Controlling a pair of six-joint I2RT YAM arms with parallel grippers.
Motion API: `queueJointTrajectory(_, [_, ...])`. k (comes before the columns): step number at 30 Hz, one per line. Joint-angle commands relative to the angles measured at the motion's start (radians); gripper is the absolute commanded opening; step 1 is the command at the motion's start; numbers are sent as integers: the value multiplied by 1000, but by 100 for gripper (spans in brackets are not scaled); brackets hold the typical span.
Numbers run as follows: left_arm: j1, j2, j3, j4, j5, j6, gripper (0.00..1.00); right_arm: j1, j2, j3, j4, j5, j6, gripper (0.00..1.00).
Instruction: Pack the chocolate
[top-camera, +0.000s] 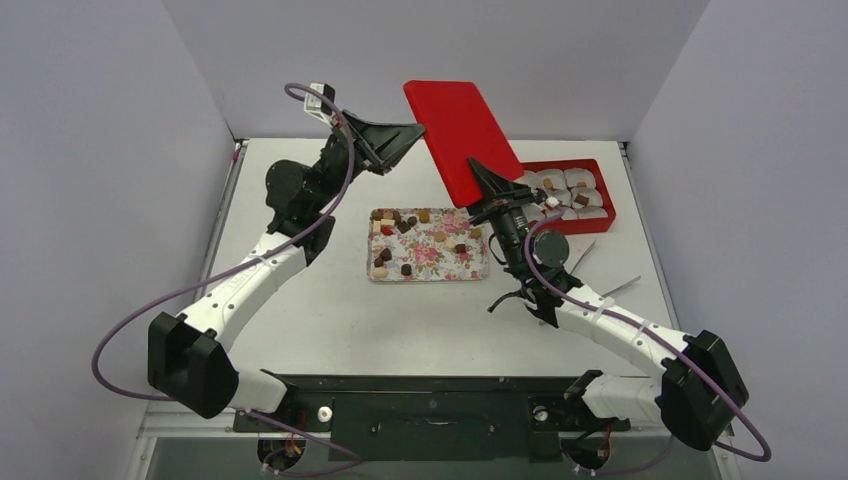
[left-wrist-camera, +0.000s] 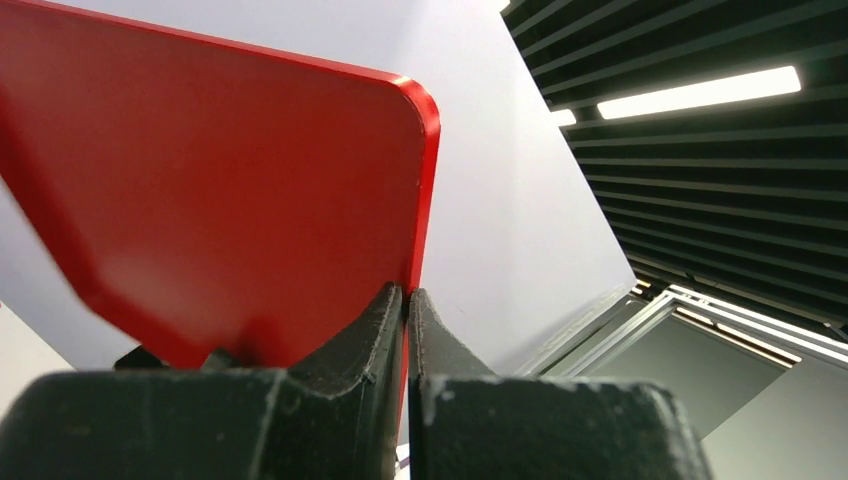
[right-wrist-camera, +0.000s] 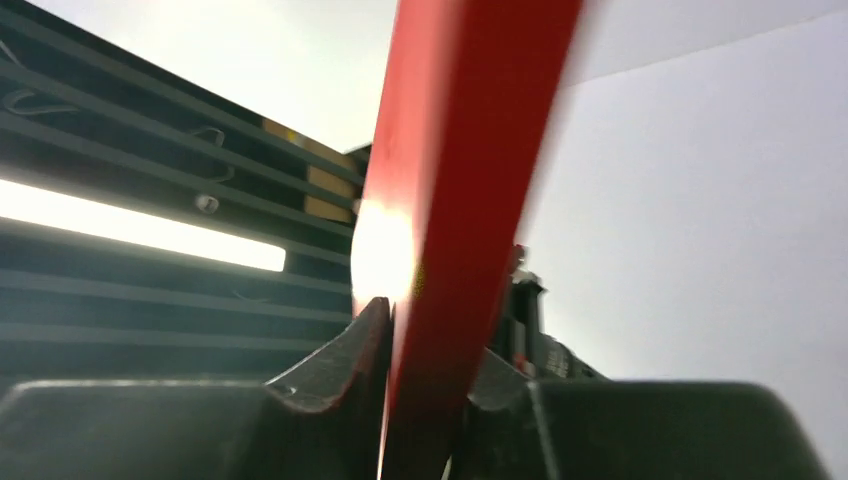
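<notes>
Both grippers hold a flat red lid (top-camera: 462, 125) tilted in the air above the back of the table. My left gripper (top-camera: 420, 130) is shut on its left edge, and the left wrist view shows the lid (left-wrist-camera: 220, 180) pinched between the fingertips of that gripper (left-wrist-camera: 407, 295). My right gripper (top-camera: 472, 165) grips the lid's lower edge; in the right wrist view the lid (right-wrist-camera: 470, 150) fills the gap of the gripper (right-wrist-camera: 425, 330). Loose chocolate (top-camera: 424, 215) lies on a flower-patterned tray (top-camera: 427, 270). More chocolate (top-camera: 581, 200) sits in white paper cups in the red box (top-camera: 607, 212).
One pair of metal tongs (top-camera: 620, 287) (top-camera: 583, 255) lies on the table to the right of the tray, close to my right arm. White walls close in the table on the left, back and right. The red box stands at the back right.
</notes>
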Motion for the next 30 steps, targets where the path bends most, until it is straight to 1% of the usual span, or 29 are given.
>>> queueJointTrajectory(1, [13, -47, -28, 97, 25, -16, 0, -17, -6, -20, 60, 49, 18, 5])
queueJointTrajectory(2, [17, -50, -45, 96, 29, -16, 0, -21, -6, -26, 59, 47, 16, 0])
queueJointTrajectory(4, [24, -53, -71, 87, 37, -16, 5, -35, -7, -34, 59, 48, 6, 0])
queueJointTrajectory(6, [36, -58, -93, 63, 49, -13, 14, -53, -14, -38, 50, 48, -19, 0])
queueJointTrajectory(7, [41, -60, -104, 50, 58, -6, 29, -66, -23, -38, 33, 49, -42, 0])
queueJointTrajectory(8, [54, -65, -108, 12, 62, 5, 35, -72, -32, -38, 6, 52, -56, 0])
queueJointTrajectory(9, [68, -68, -112, -13, 73, 20, 49, -85, -37, -37, -6, 54, -68, 0])
queueJointTrajectory(10, [76, -76, -112, -66, 77, 33, 55, -93, -43, -38, -19, 54, -73, 0])
queueJointTrajectory(11, [91, -82, -113, -95, 80, 66, 68, -111, -44, -41, -20, 55, -85, 0])
queueJointTrajectory(12, [97, -94, -110, -168, 80, 110, 79, -132, -47, -43, -24, 52, -91, 0])
queueJointTrajectory(13, [109, -99, -100, -205, 77, 135, 83, -142, -50, -45, -29, 50, -100, 0])
queueJointTrajectory(14, [114, -109, -94, -290, 74, 186, 88, -169, -58, -45, -46, 47, -108, 0])
queueJointTrajectory(15, [123, -114, -78, -382, 62, 214, 89, -182, -62, -45, -60, 44, -122, 0])
queueJointTrajectory(16, [127, -120, -70, -430, 55, 268, 92, -209, -69, -45, -85, 35, -129, 0])
queueJointTrajectory(17, [135, -122, -49, -537, 33, 296, 93, -224, -72, -47, -92, 31, -146, 0])
queueJointTrajectory(18, [138, -122, -35, -592, 21, 351, 94, -255, -75, -48, -104, 18, -157, 0])
queueJointTrajectory(19, [144, -121, -10, -679, -6, 375, 94, -275, -77, -49, -115, 3, -182, 0])
queueJointTrajectory(21, [152, -112, 11, -752, -28, 430, 94, -341, -92, -53, -171, -19, -233, 0])
queueJointTrajectory(22, [154, -108, 17, -766, -29, 452, 94, -391, -104, -54, -237, -24, -271, 0])
queueJointTrajectory(27, [162, -80, 26, -800, -11, 487, 94, -563, -104, -46, -396, -67, -416, 0])
queueJointTrajectory(30, [165, -70, 24, -810, 8, 504, 94, -660, -38, 14, -489, -114, -495, 0])
